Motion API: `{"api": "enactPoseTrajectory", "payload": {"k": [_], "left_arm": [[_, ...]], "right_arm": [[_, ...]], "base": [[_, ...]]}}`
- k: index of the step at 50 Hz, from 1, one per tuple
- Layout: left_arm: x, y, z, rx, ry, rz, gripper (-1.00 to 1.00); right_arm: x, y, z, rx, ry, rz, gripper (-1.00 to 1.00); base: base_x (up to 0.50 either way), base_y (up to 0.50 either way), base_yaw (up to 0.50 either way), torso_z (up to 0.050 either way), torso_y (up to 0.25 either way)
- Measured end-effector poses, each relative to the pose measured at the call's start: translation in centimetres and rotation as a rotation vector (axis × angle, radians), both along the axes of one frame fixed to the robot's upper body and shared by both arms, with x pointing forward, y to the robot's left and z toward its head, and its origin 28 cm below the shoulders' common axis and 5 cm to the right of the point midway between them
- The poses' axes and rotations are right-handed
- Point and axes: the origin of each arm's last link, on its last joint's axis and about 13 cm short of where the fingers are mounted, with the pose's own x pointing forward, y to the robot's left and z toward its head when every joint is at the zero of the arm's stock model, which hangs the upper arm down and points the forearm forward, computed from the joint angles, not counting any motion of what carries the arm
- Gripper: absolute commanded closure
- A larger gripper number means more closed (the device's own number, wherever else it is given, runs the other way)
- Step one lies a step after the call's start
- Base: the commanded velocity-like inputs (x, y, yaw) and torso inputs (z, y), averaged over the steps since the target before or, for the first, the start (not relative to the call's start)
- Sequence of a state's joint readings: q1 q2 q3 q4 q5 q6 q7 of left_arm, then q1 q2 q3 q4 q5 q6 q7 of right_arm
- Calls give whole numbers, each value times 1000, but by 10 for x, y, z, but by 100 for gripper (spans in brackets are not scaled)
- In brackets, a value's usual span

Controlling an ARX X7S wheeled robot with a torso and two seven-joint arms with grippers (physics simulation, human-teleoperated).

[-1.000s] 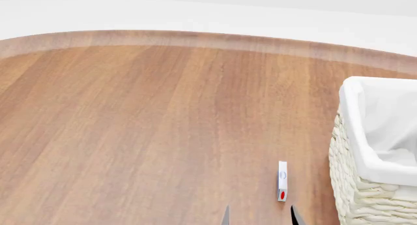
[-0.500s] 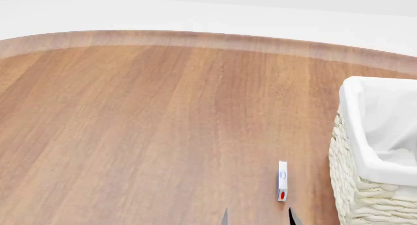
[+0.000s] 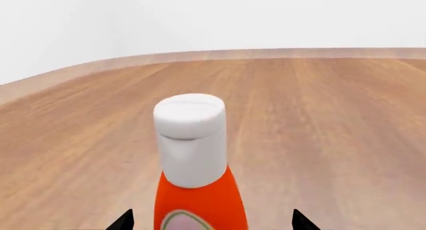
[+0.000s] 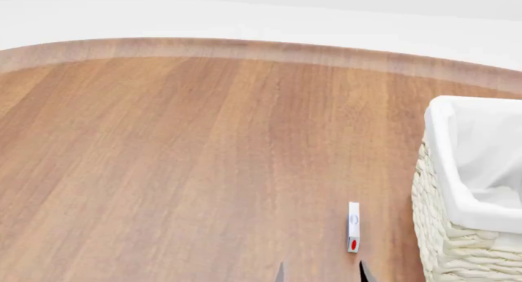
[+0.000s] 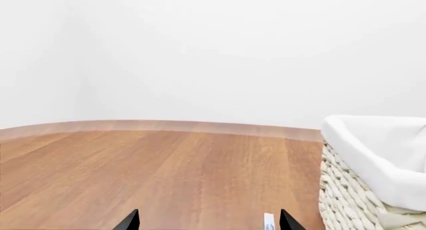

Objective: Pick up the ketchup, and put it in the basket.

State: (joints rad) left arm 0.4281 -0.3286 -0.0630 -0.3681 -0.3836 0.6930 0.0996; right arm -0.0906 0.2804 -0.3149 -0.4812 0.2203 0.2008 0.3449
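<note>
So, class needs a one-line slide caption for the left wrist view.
Ketchup standing upright on the wooden table, between the open left gripper's fingertips.

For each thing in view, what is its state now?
ketchup: upright, cap on, between the open left gripper fingertips.
basket: upright on the table, liner over its rim.
small white box: on the table, beside the basket.
right gripper: open, holding nothing.

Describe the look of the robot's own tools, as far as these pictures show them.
Little shows. Each tool appears only as a pair of thin, pointed black fingertips: the left tool in its wrist view, the right tool in its own and at the head view's bottom edge. No cables, markings or arm links can be seen.
</note>
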Motion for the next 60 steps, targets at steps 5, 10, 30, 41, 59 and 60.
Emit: {"api": "enactPoseTrajectory", "payload": {"k": [5, 10, 30, 41, 59, 60], "left_arm": [[2, 1, -7, 3, -7, -2, -100], [5, 2, -13, 4, -10, -2, -100], [21, 6, -30, 14, -24, 14, -100], [32, 6, -40, 15, -23, 17, -100], [45, 8, -49, 23, -6, 40, -100], [46, 8, -49, 22, -4, 41, -100]], "right_arm": [[0, 0, 0, 0, 1, 2, -100], [0, 0, -1, 1, 2, 3, -100], [0, 1, -1, 1, 5, 9, -100], [0, 2, -2, 3, 6, 11, -100], [0, 3, -2, 8, 10, 16, -100], [0, 3, -2, 8, 10, 17, -100]], "base": [[0, 0, 0, 0, 0], [0, 0, 0, 0, 0], [0, 0, 0, 0, 0], [0, 0, 0, 0, 0], [0, 0, 0, 0, 0], [0, 0, 0, 0, 0]]}}
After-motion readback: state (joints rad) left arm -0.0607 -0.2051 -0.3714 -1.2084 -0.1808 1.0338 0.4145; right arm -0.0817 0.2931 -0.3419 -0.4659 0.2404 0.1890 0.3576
